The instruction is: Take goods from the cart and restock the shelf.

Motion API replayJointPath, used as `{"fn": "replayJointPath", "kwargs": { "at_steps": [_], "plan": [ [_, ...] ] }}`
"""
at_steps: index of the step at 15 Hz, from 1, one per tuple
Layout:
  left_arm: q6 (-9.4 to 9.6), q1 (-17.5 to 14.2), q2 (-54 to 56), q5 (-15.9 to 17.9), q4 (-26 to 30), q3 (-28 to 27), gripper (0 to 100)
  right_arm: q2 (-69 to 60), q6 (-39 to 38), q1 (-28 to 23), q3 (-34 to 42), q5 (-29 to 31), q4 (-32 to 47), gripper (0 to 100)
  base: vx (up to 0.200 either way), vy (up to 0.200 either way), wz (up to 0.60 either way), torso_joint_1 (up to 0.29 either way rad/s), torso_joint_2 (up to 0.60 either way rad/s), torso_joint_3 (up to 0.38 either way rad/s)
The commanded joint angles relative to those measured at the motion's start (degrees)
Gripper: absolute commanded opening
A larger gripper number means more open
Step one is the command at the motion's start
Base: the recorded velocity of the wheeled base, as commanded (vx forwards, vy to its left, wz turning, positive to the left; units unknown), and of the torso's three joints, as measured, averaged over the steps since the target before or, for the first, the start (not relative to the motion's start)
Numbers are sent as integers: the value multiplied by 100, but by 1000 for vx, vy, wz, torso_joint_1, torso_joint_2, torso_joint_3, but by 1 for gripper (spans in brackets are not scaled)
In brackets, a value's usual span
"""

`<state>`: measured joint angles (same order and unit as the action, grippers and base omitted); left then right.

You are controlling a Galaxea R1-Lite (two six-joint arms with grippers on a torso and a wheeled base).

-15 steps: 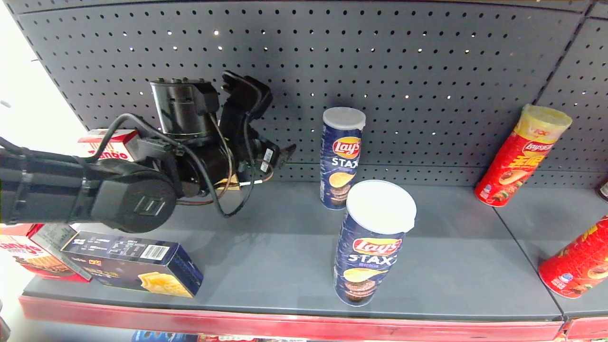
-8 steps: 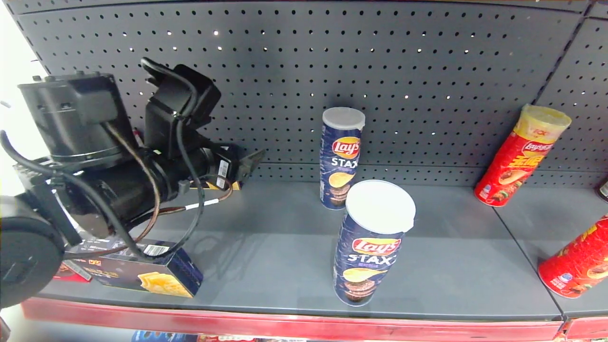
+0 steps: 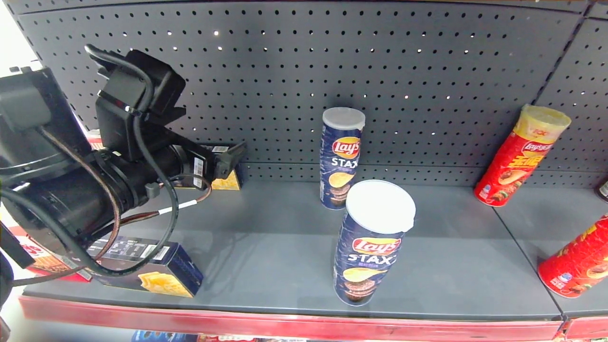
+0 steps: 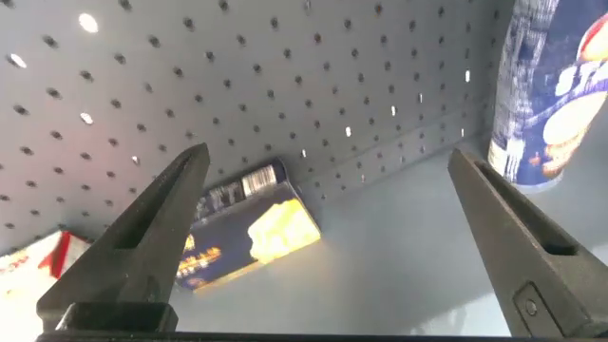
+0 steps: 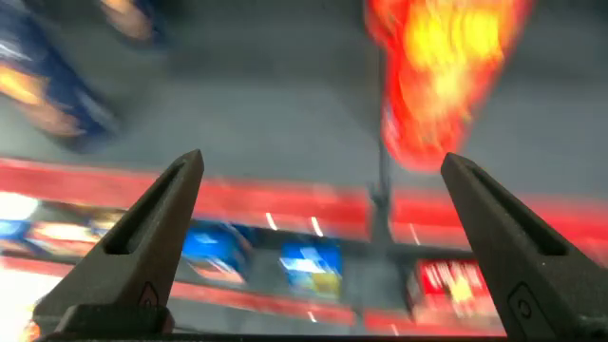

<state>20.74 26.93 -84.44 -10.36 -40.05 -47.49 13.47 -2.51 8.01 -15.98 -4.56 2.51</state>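
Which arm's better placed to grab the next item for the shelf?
Right, probably. The right gripper is open, empty and out in front of the red shelf edge; the left gripper is open too but deep over the shelf, facing the dark blue box at the back wall.

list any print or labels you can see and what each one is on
Near blue can: brand logo and product name, large white letters.
Far blue can: same logo and name.
Leaning red can: logo, yellow characters.
Front blue box: barcode, fine print too small to read.
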Motion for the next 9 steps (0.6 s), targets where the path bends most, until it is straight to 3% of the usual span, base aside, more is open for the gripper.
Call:
{"fn": "replayJointPath", "kwargs": {
  "at_steps": [1,3,4,5,7,9],
  "plan": [
    [1,5,-63,8,-21,3,100,1000,339,236,-599,-669,250,100,0,0,0,0,0,0],
    [1,14,-151,8,-30,-41,100,1694,761,500,-608,-1328,241,100,0,0,0,0,0,0],
    [9,14,-151,8,-21,-41,100,1729,770,509,-608,-1337,241,100,0,0,0,0,0,0],
    [1,23,-160,8,-30,-58,100,2327,972,869,-669,-1390,223,100,0,0,0,0,0,0],
    [1,23,-151,8,-30,-32,100,3012,972,1581,-582,-1003,215,100,0,0,0,0,0,0],
    [1,14,-125,17,-30,-23,100,3733,902,1774,-582,-713,-269,100,0,0,0,0,0,0]
  ]
}}
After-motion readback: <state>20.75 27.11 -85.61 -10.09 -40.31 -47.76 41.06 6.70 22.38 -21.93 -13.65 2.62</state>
